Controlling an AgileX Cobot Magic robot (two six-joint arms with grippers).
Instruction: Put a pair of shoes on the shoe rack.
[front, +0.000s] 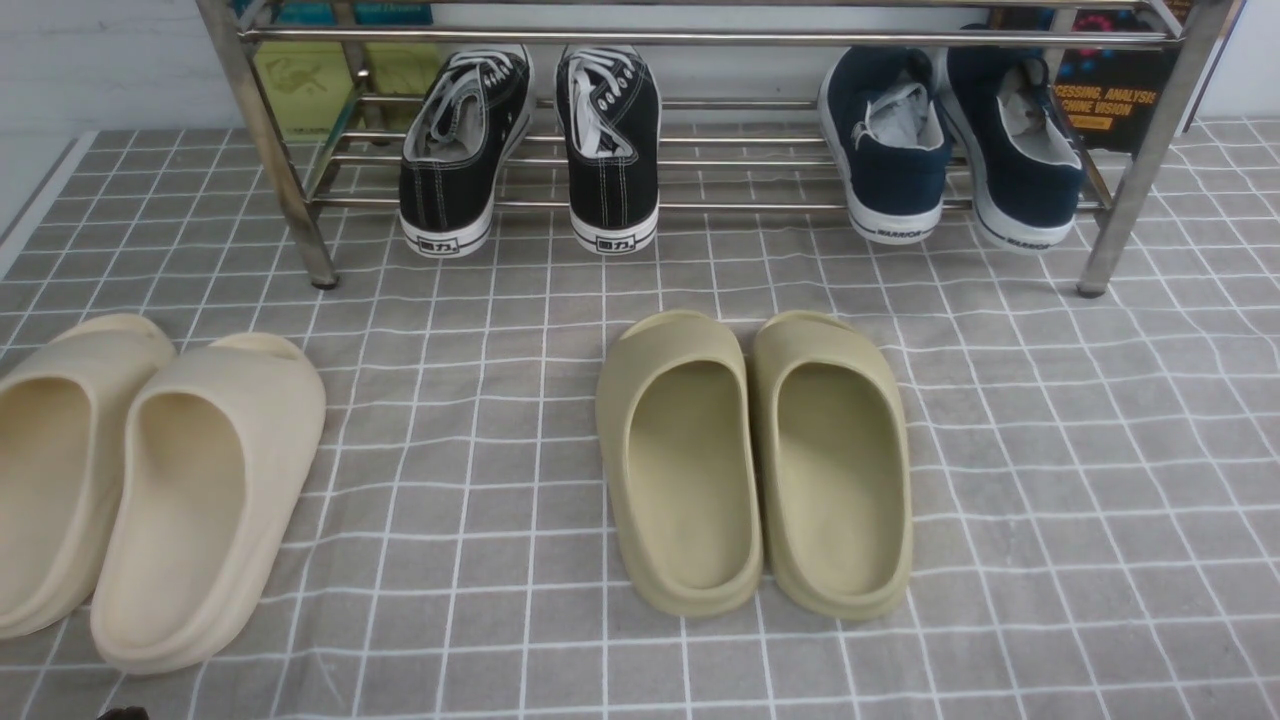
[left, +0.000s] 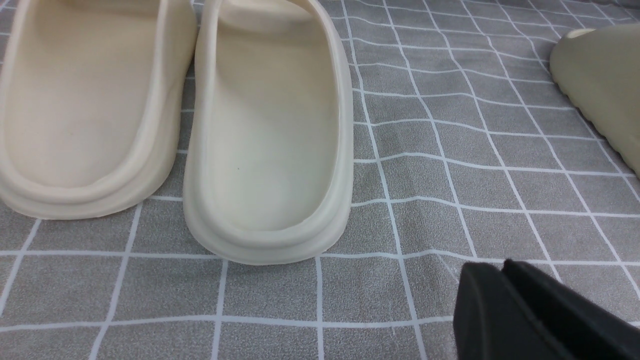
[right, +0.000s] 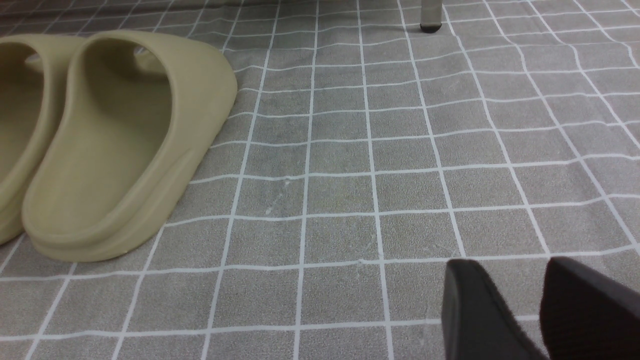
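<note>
The pair of shoes, two black canvas sneakers (front: 460, 150) (front: 612, 150) with white laces, sits side by side on the lower rods of the shoe rack (front: 740, 205), heels toward me, left of centre. In the left wrist view my left gripper (left: 502, 266) hovers low over the grey checked cloth near the cream slides. Its jaws are together with nothing between them. The right wrist view shows my right gripper (right: 510, 265) open and empty above the cloth, to the right of the olive slides. Neither gripper is near the sneakers.
Two navy-blue sneakers (front: 885, 140) (front: 1020, 150) rest on the rack's right half. A pair of olive slides (front: 750, 460) (right: 125, 145) lies mid-cloth and a pair of cream slides (front: 150, 480) (left: 270, 135) at the left. A rack leg (right: 430, 20) stands ahead of the right gripper.
</note>
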